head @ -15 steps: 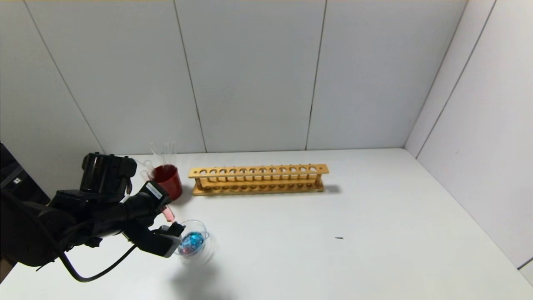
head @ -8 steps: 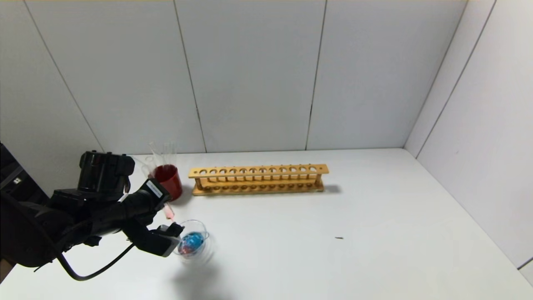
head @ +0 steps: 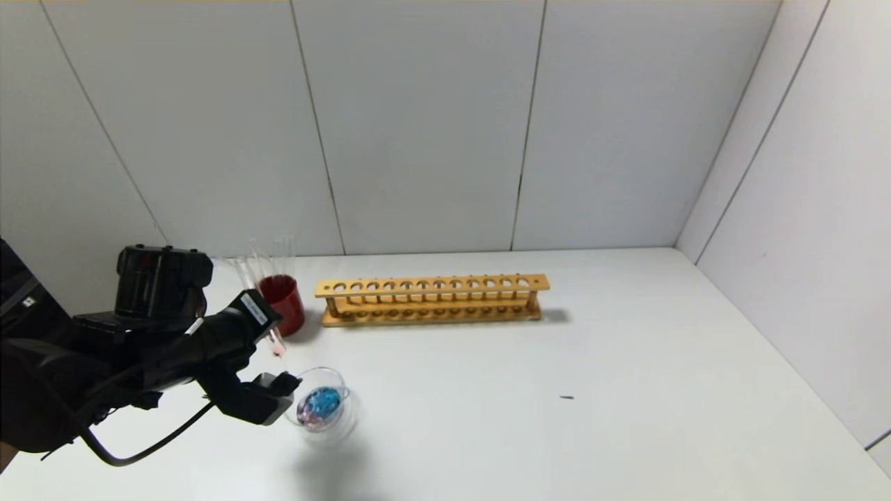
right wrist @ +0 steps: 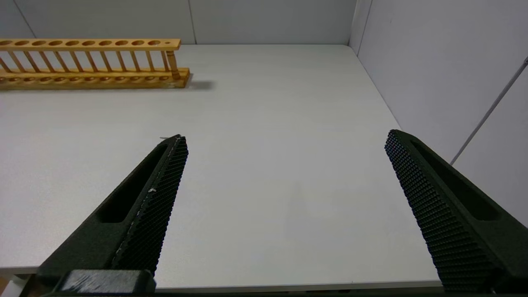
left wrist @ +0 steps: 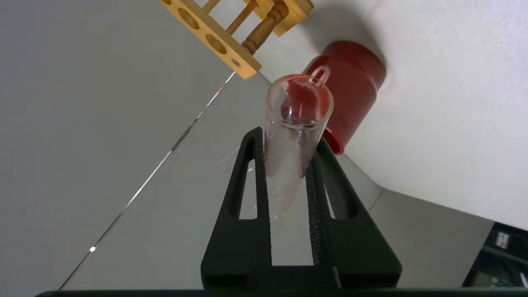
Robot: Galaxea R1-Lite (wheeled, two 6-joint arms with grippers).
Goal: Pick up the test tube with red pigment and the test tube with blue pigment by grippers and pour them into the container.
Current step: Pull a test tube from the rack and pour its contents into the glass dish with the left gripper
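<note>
Since a second ago the left gripper (head: 268, 362) has stayed near the container (head: 321, 407), pinching the red tube (left wrist: 295, 136), mouth toward the red cup (head: 283, 303); right gripper (right wrist: 284, 181) idles spread.

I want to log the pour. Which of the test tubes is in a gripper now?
The test tube with red pigment, clamped between the left gripper fingers; the colourless tubes stand in the red cup.

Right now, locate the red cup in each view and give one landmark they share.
Head view: red cup, far left on the table, left of the wooden rack.
Left wrist view: red cup, behind the gripped tube's mouth.
Right wrist view: not in it.
Shared landmark: the wooden rack.
</note>
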